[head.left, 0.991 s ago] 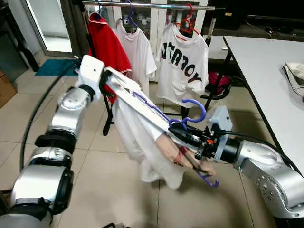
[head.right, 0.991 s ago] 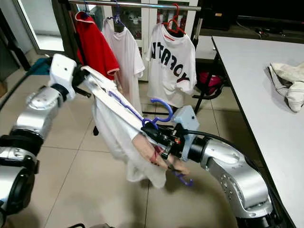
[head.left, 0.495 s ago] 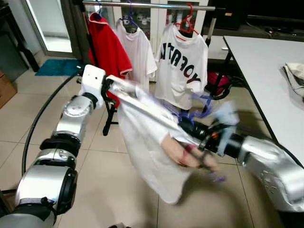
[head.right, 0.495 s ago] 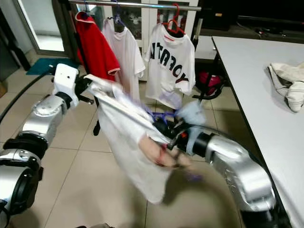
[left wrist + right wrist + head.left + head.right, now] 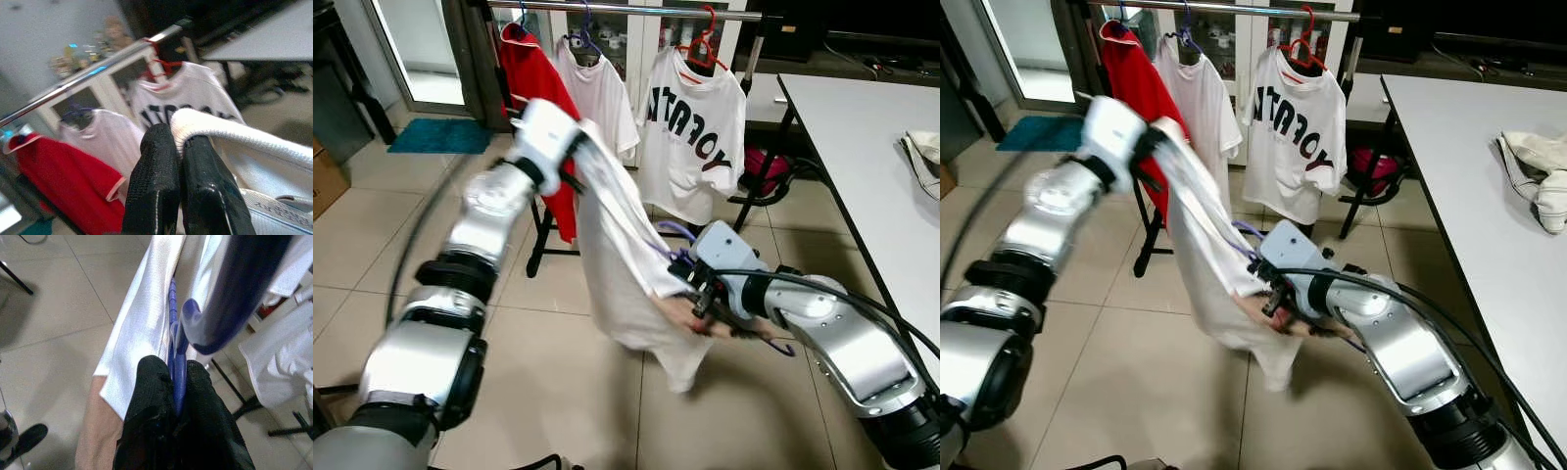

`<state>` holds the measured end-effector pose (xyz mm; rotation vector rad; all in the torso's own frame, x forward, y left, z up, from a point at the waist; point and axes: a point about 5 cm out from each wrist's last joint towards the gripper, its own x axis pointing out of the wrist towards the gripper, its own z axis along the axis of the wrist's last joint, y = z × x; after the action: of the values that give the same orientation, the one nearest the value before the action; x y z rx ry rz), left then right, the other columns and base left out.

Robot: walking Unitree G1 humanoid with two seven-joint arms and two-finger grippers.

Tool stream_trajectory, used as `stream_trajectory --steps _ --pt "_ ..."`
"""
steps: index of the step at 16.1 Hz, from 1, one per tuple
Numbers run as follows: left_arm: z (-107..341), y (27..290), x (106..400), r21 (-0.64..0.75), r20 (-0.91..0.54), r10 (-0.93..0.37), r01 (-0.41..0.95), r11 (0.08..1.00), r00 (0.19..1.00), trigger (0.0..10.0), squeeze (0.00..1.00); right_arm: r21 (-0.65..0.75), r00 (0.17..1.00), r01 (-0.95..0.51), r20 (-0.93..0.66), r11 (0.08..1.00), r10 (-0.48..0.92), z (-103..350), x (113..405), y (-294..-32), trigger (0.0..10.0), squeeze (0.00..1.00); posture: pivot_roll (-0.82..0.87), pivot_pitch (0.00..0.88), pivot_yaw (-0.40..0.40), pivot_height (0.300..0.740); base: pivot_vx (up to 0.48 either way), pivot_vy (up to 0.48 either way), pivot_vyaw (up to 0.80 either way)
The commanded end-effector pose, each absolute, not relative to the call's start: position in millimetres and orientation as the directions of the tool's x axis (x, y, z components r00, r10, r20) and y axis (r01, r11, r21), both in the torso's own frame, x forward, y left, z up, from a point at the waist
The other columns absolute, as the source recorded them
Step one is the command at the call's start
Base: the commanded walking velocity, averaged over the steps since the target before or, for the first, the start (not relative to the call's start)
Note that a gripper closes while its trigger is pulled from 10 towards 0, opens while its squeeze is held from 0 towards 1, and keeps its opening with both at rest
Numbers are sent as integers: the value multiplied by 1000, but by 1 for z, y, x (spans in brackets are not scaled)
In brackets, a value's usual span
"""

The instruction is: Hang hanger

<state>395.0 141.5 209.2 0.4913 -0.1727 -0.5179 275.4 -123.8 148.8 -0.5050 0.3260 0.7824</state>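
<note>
Left gripper (image 5: 172,161) has climbed since a second ago, carrying my white shirt (image 5: 626,264) from a slanted spread to a near-vertical drape in front of the clothes rail (image 5: 636,10); its fingers are pinched tight on the shirt's ribbed collar, arm raised beside the hanging red shirt (image 5: 536,88); right gripper (image 5: 172,377) has pulled in closer to the shirt, fingers clamped on the purple hanger (image 5: 178,340) threaded through the shirt, forearm low and level above the floor tiles.
</note>
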Motion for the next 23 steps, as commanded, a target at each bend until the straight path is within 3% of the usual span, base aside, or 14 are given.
stream_trajectory --steps 1,3,4,8,10,11,13,14,15,16,19,21,23 --pt "218 139 395 532 46 -534 432 729 844 0 0 -317 685 -721 -457 616 567 153 279 -127 0 0 -179 0 -1 740 0 0 0" --pt "193 159 397 637 -113 -439 404 657 891 0 0 -193 709 -697 -328 690 625 178 281 -132 0 0 -180 0 0 740 0 0 0" --pt "188 174 397 653 -127 -363 354 670 923 0 0 -178 695 -714 -296 677 655 185 278 -137 0 0 -182 0 0 740 0 0 0" --pt "190 237 396 683 -140 -72 149 715 988 0 0 -77 518 -853 -247 516 819 195 249 -155 0 0 -180 0 -2 740 0 0 0" --pt "190 249 395 616 -135 -25 104 781 990 0 0 -16 476 -875 -215 485 853 196 243 -156 0 0 -181 0 -1 740 0 0 0" --pt "186 248 394 529 -140 -31 102 843 990 0 0 13 480 -871 -186 491 857 195 243 -155 0 0 -183 0 2 740 0 0 0" --pt "178 239 393 495 -154 -81 148 856 985 0 0 14 485 -867 -199 498 851 191 243 -154 0 0 -183 0 4 740 0 0 0" --pt "175 229 394 428 -147 -127 179 886 981 0 0 5 537 -835 -213 550 816 188 248 -155 0 0 -181 0 3 740 0 0 0" --pt "165 217 393 407 -180 -195 253 878 964 0 0 2 693 -710 -176 704 699 190 269 -166 0 0 -180 0 4 740 0 0 0" --pt "160 212 391 402 -196 -220 283 871 956 0 0 23 720 -683 -150 730 678 192 274 -168 0 0 -180 0 4 740 0 0 0" --pt "153 206 389 399 -204 -252 315 861 946 0 0 -52 708 -700 -178 712 683 193 274 -165 0 0 -181 0 3 740 0 0 0" --pt "173 196 395 406 -118 -309 330 852 944 0 0 -291 671 -732 -464 616 578 162 272 -165 0 0 -181 0 0 740 0 0 0" --pt "199 191 402 452 -35 -322 303 839 946 0 0 -244 598 -792 -495 559 630 152 272 -147 0 0 -181 0 -2 740 0 0 0"
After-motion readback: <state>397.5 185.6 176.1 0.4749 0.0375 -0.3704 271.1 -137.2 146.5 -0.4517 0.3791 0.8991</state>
